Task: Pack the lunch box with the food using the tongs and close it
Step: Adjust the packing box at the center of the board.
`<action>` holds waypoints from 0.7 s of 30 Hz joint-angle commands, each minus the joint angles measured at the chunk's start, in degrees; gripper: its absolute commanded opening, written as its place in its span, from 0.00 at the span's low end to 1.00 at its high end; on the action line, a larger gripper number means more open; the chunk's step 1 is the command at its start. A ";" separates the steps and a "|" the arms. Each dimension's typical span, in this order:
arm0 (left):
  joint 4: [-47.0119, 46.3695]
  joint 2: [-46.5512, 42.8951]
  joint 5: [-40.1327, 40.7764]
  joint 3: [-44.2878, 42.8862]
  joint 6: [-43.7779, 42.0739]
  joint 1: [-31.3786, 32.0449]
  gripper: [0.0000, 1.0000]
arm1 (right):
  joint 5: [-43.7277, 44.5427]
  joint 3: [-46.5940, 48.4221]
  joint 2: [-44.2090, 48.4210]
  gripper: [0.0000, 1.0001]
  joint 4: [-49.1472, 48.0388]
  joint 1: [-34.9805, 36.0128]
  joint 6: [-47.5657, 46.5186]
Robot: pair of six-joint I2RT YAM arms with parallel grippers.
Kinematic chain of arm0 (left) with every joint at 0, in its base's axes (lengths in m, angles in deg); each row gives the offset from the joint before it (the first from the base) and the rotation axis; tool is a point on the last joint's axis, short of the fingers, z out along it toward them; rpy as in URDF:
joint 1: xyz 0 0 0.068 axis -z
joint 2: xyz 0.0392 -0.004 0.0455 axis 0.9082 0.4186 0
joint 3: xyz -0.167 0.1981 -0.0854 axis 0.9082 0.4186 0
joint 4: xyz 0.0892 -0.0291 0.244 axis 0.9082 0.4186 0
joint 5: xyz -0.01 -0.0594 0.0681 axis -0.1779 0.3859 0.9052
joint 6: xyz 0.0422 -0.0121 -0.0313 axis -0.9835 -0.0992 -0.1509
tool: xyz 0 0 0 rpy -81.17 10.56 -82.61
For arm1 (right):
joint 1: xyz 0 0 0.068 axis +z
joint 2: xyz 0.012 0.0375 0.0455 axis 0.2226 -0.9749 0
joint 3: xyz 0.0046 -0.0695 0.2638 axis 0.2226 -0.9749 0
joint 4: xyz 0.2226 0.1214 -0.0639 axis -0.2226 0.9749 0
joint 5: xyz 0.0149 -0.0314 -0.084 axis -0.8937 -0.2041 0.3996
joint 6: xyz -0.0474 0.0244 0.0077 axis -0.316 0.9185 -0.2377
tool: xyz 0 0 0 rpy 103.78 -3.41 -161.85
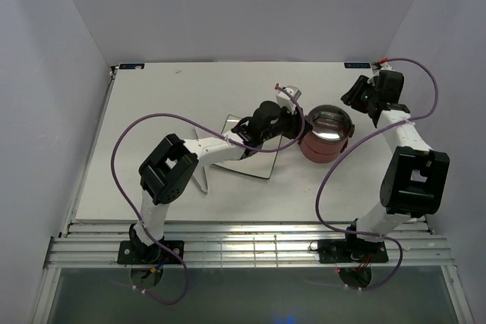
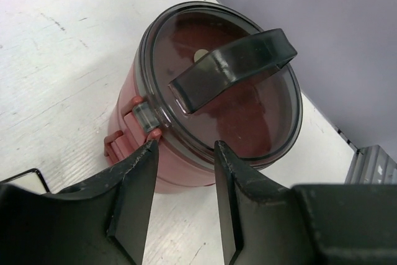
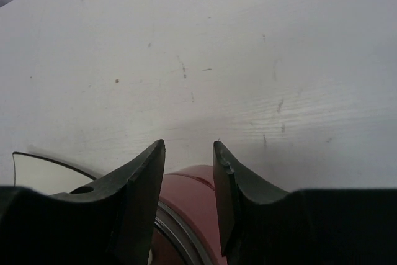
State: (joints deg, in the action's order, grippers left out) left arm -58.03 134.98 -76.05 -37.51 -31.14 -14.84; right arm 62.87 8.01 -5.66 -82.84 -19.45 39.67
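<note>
Left gripper (image 2: 185, 147), shown just left of the lunch box (image 2: 127, 100), fingers parted, nothing held. The lunch box is stacked and lidded. It is judged rigid, light and glossy-slippery, best taken by its arched handle (image 2: 232, 66). Right gripper (image 3: 189, 144), just right of it, likewise parted and empty.

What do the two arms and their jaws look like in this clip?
Both the left arm and right arm have white links with chunky black joints. A purple cable loops along each. The jaws are matte black, tapered, slightly scuffed.
</note>
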 commanded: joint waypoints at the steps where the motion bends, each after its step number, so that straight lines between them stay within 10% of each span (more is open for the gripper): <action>1: 7.25 -3.53 5.26 -0.54 -3.13 0.30 0.52 | 4.35 1.19 4.76 0.44 5.62 -3.51 -0.70; 9: 10.86 -4.67 10.72 -2.83 -5.15 -0.14 0.43 | 9.90 -12.87 14.52 0.33 6.24 -10.01 -1.93; 13: 14.81 -5.99 14.22 -3.36 -5.68 -0.75 0.02 | 11.21 -18.58 16.11 0.08 6.68 -11.87 -3.07; 21: 20.61 -0.65 8.70 -8.00 -3.39 -7.17 0.00 | 17.19 -18.16 13.04 0.08 12.04 -12.22 -8.17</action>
State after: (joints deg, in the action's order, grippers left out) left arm -41.15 133.80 -65.62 -40.46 -35.01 -19.54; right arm 76.19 -11.31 8.33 -72.45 -31.50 34.84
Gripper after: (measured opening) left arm 0.022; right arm 0.078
